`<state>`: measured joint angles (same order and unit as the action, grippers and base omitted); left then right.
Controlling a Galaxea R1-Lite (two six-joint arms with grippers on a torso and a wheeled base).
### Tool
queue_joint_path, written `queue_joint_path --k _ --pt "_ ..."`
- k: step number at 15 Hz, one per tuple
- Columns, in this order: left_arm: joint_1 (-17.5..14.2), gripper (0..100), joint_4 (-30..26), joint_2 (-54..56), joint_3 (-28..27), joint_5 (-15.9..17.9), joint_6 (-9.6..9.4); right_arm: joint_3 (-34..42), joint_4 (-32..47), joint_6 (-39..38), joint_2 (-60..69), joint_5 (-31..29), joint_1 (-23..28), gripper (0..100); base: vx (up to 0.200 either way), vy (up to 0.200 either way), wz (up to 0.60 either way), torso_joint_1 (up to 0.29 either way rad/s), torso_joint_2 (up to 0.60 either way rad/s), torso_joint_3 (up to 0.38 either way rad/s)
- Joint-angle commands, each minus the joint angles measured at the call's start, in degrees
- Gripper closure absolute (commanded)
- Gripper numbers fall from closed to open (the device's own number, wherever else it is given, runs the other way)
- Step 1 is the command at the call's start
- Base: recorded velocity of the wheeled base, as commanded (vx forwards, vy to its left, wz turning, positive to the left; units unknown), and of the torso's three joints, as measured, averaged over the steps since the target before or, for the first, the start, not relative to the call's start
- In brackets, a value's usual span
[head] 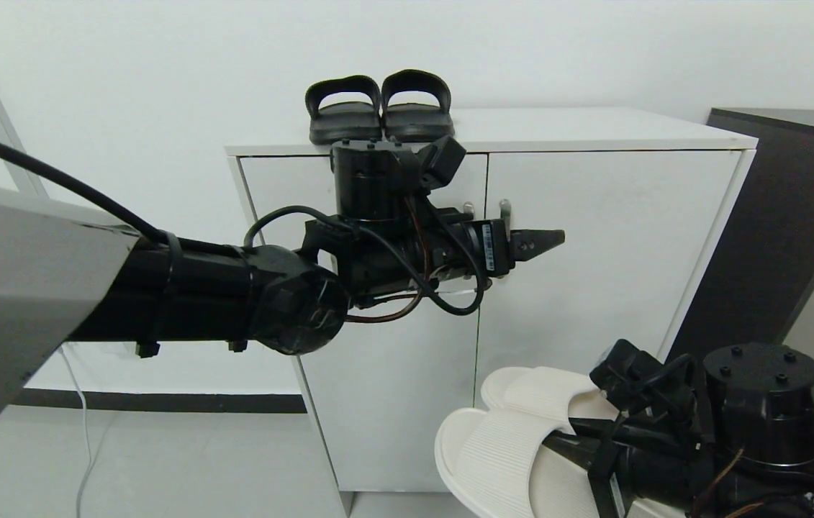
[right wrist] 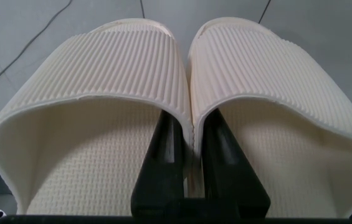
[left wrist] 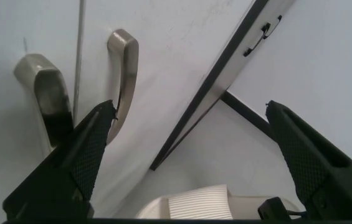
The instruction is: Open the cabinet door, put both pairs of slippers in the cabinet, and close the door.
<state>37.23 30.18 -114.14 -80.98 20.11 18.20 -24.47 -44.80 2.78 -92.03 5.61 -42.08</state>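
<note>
Left claw [left wrist: 188,109] wide open by door handles [left wrist: 124,68]; right claw [right wrist: 192,121] clamps white slippers [right wrist: 101,74], near right; black slippers [head: 380,108] atop cabinet [head: 594,129].

Behind, you have a plain white wall [head: 126,86] | along its foot you see a black baseboard strip [head: 162,403] | a thin white cable [head: 83,439] runs down across that strip and over the grey floor [head: 198,467] | at the head view's right you have a dark unit [head: 788,237], standing upright.
</note>
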Motion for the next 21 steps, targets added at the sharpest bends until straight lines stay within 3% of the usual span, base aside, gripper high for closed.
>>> queue_joint_path --k 1,5,6,10,15,21 --pt "-0.1 0 0.0 -0.8 -0.8 -0.3 -0.01 0.0 0.0 0.0 -0.1 0.0 0.0 100 0.000 0.000 0.00 0.000 0.00 0.000" --pt "-0.1 0 -1.3 -1.8 -2.9 -0.3 -0.01 0.1 -0.2 0.0 -0.5 -0.1 0.0 100 0.000 0.000 0.00 0.000 0.00 0.000" --pt "-0.1 100 -1.3 -1.8 -2.9 -0.3 -0.01 0.1 -0.2 0.0 -0.4 0.0 0.0 100 0.000 0.000 0.00 0.000 0.00 0.000" --pt "-0.1 100 -1.2 -0.9 -1.5 -0.3 -0.01 0.7 -0.1 0.1 -0.4 0.3 -0.3 100 0.000 0.000 0.00 0.000 0.00 0.000" --pt "1.6 100 -1.0 5.6 5.8 -0.2 -0.01 2.1 -0.2 0.0 0.6 0.6 -2.0 100 0.000 0.000 0.00 0.000 0.00 0.000" --pt "1.6 100 -0.5 12.2 12.8 -0.3 -0.01 2.9 -0.1 0.2 1.5 2.6 -2.0 100 0.000 0.000 0.00 0.000 0.00 0.000"
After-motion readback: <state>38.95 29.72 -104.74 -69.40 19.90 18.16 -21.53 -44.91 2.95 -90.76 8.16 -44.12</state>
